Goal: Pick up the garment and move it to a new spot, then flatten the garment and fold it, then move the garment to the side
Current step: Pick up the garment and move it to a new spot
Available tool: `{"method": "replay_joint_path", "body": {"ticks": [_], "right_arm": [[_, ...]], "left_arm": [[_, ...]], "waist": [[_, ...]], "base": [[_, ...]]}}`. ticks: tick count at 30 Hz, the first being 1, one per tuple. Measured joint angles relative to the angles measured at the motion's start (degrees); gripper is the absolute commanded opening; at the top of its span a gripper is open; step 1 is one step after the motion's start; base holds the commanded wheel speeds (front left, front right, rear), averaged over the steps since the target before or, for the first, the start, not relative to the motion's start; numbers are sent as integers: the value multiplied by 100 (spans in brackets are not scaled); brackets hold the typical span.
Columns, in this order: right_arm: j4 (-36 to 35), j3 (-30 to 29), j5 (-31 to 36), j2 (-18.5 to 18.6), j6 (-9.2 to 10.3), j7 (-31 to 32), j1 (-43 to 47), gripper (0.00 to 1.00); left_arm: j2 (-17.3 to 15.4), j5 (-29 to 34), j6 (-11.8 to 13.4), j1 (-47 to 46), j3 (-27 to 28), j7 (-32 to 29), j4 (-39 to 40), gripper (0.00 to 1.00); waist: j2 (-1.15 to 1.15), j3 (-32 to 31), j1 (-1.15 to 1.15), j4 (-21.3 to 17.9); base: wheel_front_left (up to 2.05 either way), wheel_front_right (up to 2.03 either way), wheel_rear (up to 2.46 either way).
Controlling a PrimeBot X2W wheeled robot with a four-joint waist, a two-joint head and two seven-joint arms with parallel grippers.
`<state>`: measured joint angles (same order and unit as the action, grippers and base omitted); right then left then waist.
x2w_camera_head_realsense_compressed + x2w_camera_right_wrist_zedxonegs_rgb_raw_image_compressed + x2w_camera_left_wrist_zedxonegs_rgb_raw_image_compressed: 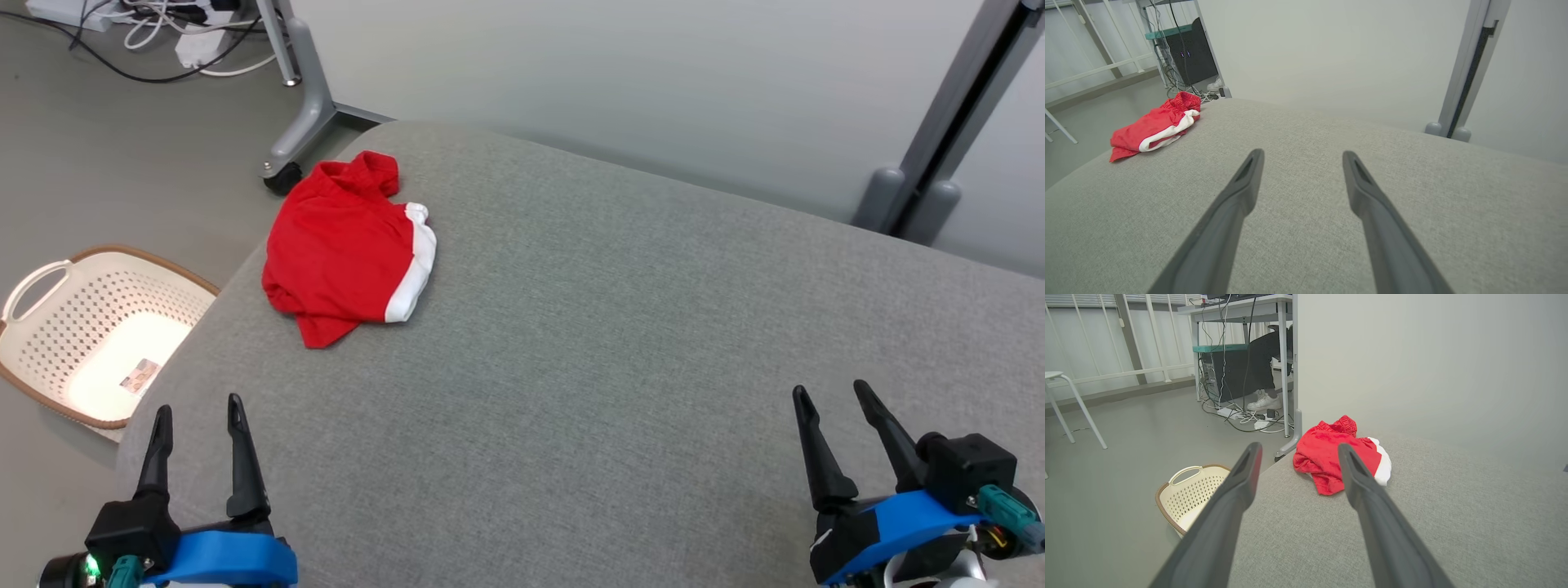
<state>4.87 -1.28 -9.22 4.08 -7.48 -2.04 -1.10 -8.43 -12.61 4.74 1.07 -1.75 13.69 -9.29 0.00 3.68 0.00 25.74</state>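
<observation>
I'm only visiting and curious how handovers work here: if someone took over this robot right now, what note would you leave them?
Left gripper: open, empty, over the near left edge of the grey fabric-covered surface.
Right gripper: open, empty, over the near right part.
Red cloth garment with white trim: bunched near the surface's far left corner, apart from both grippers.
Done: apparently nothing; the garment is neither flat nor neatly folded.
Left: pick it up, move it, flatten, fold, set it aside.
</observation>
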Motion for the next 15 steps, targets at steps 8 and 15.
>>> {"method": "replay_joint_path", "body": {"ticks": [8,15], "right_arm": [[-274,-87,63,185,0,143,-133,100],[-825,-244,154,438,0,385,-337,100]], "left_arm": [[-212,-79,-73,-944,104,-89,-58,100],[-595,-365,-207,-2412,422,-211,-743,100]], "waist": [[0,342,0,-363],[0,967,1,-846]], "base": [[0,0,0],[0,0,0]]}}
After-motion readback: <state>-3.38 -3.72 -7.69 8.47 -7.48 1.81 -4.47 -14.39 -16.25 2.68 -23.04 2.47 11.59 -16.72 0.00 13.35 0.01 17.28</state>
